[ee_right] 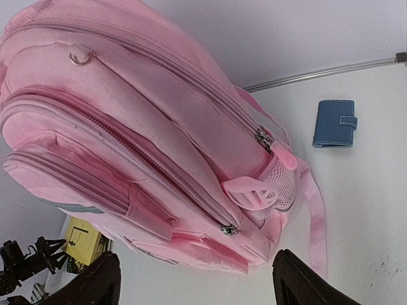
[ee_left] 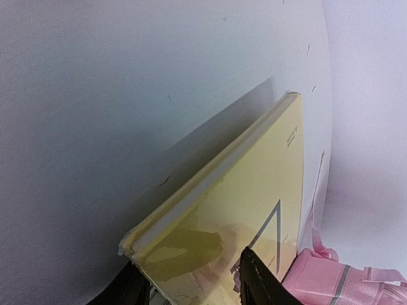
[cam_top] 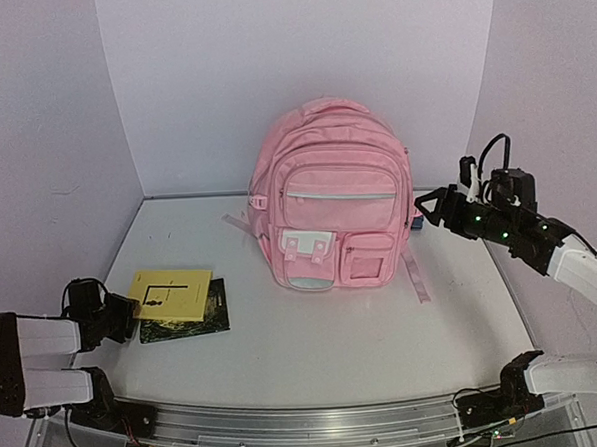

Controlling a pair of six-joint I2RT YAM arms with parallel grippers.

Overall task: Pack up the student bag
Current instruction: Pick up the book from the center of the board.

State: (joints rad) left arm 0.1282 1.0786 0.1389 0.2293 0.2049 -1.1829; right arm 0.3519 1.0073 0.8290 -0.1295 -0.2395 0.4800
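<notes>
Top view: the bag (cam_top: 332, 197) stands upright at the middle of the table (cam_top: 314, 333), front pockets facing the arms. The right gripper (cam_top: 425, 205) hangs just beside the bag's right flank, not touching it. The left gripper (cam_top: 131, 314) is well apart from the bag, at the left edge of a yellow book (cam_top: 172, 293) that overlaps a dark book (cam_top: 188, 319).

Left wrist view: the fingers (ee_left: 261, 283) sit one on each face of the yellow book (ee_left: 235, 210), closing on its near edge. A corner of the bag (ee_left: 337, 279) shows beyond.

Right wrist view: the right gripper (ee_right: 197, 267) is spread wide and holds nothing. The bag (ee_right: 140, 140) fills the view ahead of it: light pink fabric, zips closed, a mesh side pocket and a loose strap. A blue wallet (ee_right: 334, 124) lies near it on the table.
</notes>
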